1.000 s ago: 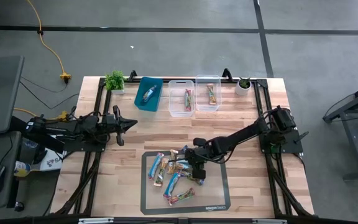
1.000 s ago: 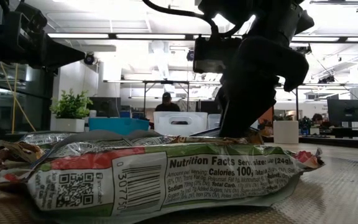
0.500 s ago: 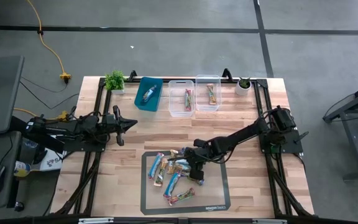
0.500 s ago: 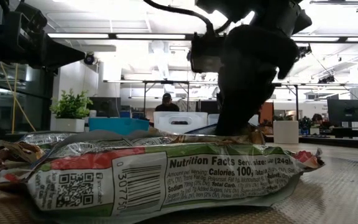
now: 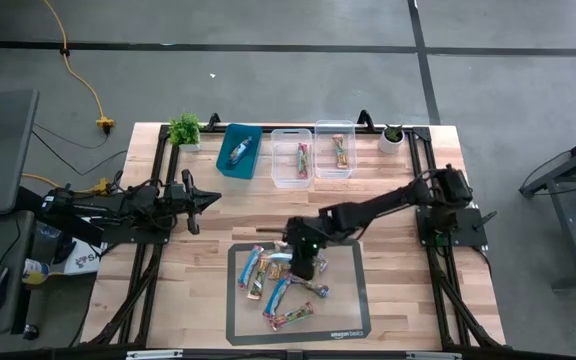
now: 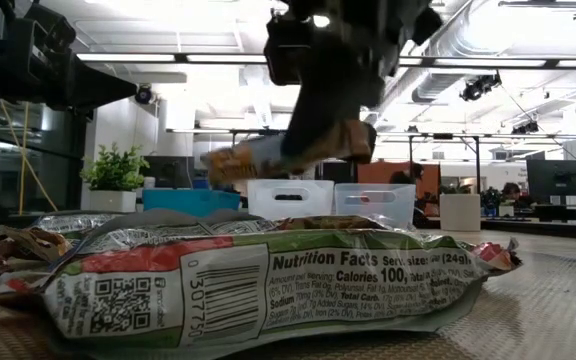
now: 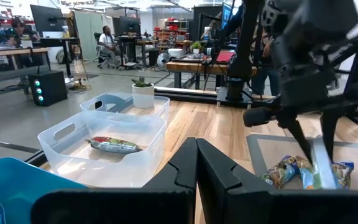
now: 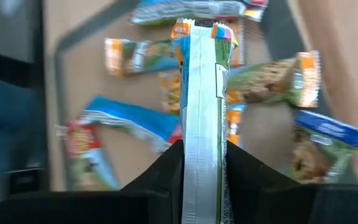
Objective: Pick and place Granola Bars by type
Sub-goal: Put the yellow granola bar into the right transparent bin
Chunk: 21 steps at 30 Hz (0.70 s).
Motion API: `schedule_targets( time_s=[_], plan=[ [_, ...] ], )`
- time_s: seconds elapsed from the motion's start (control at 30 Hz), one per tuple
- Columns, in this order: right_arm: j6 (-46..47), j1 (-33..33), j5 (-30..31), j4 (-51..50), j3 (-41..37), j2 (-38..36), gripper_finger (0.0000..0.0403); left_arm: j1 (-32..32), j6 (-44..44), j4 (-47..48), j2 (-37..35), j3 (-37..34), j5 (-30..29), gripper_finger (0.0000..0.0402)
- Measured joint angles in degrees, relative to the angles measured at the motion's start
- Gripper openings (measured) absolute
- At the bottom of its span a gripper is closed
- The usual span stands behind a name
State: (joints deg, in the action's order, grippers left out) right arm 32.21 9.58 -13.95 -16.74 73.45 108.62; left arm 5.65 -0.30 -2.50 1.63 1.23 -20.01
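Wooden slats make up my tabletop [image 5: 388, 290], and nearest the front edge lies a dark-rimmed grey mat [image 5: 343, 310] with the loose Granola Bars [image 5: 273, 290] scattered across it. My right gripper [image 5: 303, 262] hangs over the mat's rear half, its two fingers clamped on a single bar [image 8: 202, 99] with an orange end and a pale back seam, lifted clear of the pile. The low view shows that held bar [image 6: 268, 155] in the air, tilted, above a green-and-red wrapper [image 6: 268, 280] lying right in front of the lens; the overhead view hides part of the bar under my wrist. My right wrist view shows what lies beneath: blue, orange and green-brown wrappers spread on the mat.

Off to my left, away from the mat, my left gripper [image 5: 211, 200] waits with its fingers [image 7: 211, 168] pressed together and nothing between them.

Along the far edge stand three bins in a row. The teal bin [image 5: 249, 165] holds one blue bar. Beside it, the first clear bin [image 5: 279, 160] holds one reddish bar, and the second clear bin [image 5: 322, 150] holds one orange-toned bar. My left wrist view shows a bar resting on the floor of the nearer clear bin [image 7: 61, 155]. A small leafy plant [image 5: 184, 129] flanks the row on one side, a white pot [image 5: 392, 137] on the other.
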Motion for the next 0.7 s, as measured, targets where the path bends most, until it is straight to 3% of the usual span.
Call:
schedule_targets(
  time_s=[0.3, 0.7],
  plan=[
    [6.0, -5.0, -18.2, 8.5, 1.1, -0.1, 0.0078, 0.0, 0.0, 0.0, 0.0, 0.0, 0.0, 0.0],
    [12.0, -10.1, -21.7, 26.0, 1.1, -0.1, 0.0078, 0.0, 0.0, 0.0, 0.0, 0.0, 0.0, 0.0]
  ],
)
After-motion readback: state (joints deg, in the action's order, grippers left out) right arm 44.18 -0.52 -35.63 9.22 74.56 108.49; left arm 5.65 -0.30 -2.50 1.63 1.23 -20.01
